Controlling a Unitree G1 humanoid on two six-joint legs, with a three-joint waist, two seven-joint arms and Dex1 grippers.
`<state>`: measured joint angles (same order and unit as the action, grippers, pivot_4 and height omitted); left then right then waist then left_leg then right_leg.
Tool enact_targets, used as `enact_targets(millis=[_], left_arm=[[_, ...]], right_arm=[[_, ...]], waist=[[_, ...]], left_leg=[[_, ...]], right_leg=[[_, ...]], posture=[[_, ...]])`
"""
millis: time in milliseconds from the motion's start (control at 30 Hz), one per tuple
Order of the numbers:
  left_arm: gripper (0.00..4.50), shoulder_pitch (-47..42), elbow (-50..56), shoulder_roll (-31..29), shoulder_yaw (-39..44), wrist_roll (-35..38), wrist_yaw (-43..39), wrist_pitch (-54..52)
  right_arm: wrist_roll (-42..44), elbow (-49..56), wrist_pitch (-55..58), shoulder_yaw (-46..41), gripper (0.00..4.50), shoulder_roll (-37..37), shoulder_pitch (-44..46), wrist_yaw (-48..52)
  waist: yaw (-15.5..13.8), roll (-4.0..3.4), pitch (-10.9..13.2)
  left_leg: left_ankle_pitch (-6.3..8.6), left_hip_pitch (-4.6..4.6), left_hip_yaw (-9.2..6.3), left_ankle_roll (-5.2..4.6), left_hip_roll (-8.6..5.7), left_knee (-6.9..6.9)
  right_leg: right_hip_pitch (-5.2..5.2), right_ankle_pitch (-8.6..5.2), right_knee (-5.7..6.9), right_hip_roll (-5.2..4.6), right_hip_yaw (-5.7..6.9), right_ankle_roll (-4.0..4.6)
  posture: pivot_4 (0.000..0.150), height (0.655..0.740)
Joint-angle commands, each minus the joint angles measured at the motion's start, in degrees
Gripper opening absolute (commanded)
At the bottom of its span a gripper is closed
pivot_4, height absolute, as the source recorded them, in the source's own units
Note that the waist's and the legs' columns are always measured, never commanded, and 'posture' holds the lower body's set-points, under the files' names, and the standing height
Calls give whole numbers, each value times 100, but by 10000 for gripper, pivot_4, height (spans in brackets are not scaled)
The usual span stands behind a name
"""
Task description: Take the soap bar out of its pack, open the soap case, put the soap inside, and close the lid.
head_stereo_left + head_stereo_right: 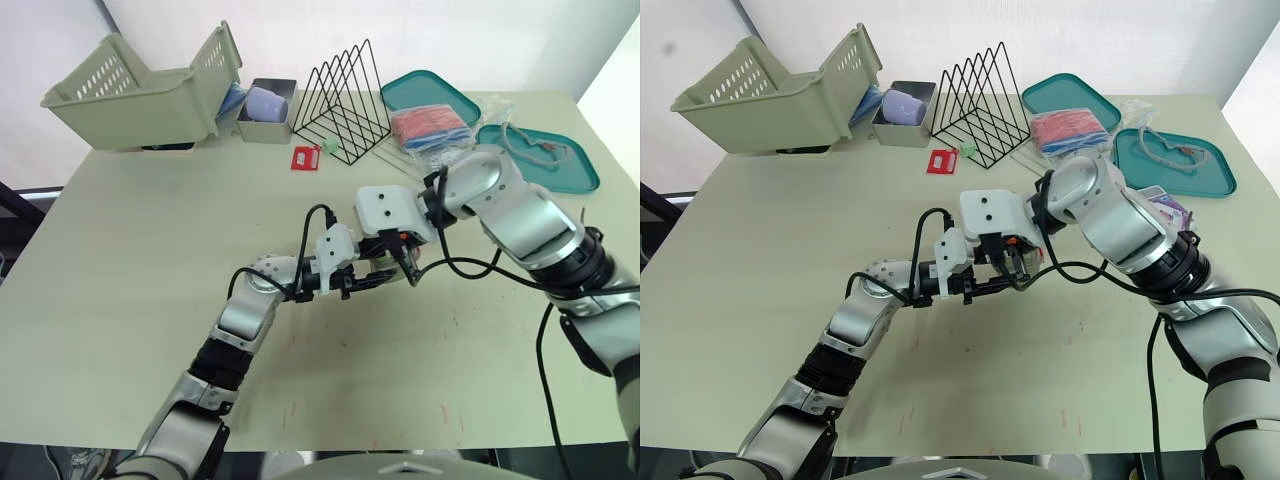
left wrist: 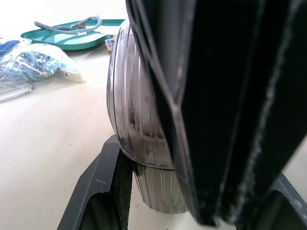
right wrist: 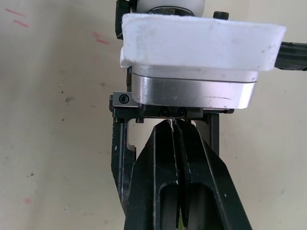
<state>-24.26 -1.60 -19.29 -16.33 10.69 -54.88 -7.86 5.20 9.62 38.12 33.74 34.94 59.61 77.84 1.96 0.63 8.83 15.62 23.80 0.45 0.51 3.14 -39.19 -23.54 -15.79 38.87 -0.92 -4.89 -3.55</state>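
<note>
Inspecting the worktop [image 1: 150, 260], we found the left tool [image 1: 366, 279] clamped on the clear ribbed soap case [image 2: 139, 120] near its middle; the right tool [image 3: 175, 134], fingers [image 3: 163, 163] pressed together, hung beside the case.

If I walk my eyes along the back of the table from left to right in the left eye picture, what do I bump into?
Green slotted basket → small grey box with something purple in it → black wire rack → red packet in a clear bag → teal tray holding a grey cord.
</note>
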Motion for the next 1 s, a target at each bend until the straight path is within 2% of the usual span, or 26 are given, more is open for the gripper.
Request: enact_targets(millis=[33,1000], left_arm=[[19964,-13,322,43,19,97,-22,77],[19964,17,339,74,5,96,2,82]], right_arm=[[-196,-40,14,44,374,23,115,-41],[-414,95,24,110,374,38,174,18]], waist=[[-1,0,0],[-1,0,0]], left_leg=[[0,0,0,0,0,0],[0,0,-1,0,0,0]], right_leg=[[0,0,0,0,0,0],[0,0,0,0,1,0]], posture=[[1500,7400],[1500,7400]])
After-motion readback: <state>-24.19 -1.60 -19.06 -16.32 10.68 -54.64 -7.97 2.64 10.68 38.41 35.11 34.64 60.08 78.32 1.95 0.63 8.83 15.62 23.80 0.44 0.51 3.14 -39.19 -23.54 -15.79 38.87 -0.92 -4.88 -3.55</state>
